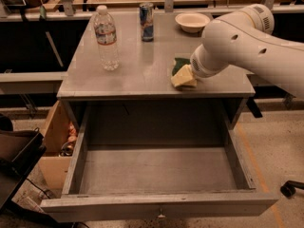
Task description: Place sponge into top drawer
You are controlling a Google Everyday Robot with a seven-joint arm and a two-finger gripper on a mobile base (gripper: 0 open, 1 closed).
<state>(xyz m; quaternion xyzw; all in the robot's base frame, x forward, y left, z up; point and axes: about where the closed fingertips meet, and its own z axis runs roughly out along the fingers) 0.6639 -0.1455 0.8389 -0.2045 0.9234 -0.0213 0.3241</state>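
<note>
The sponge point(179, 63) lies on the grey table top point(133, 70) near its front right; its pale yellow and dark green faces show, partly covered by the arm. My gripper point(184, 76), at the end of the white arm point(247, 42), is down on the table right at the sponge, touching or nearly touching it. The top drawer point(156, 204) is pulled fully out below the table's front edge. Its grey floor is bare, and a small knob sits at the centre of its front panel.
A water bottle point(107, 38) stands at the table's left. A blue can point(147, 15) and a pale bowl point(192, 21) stand at the back. A cardboard box point(53, 141) and dark equipment point(16, 158) sit left of the drawer. A chair caster point(289, 188) is on the floor at right.
</note>
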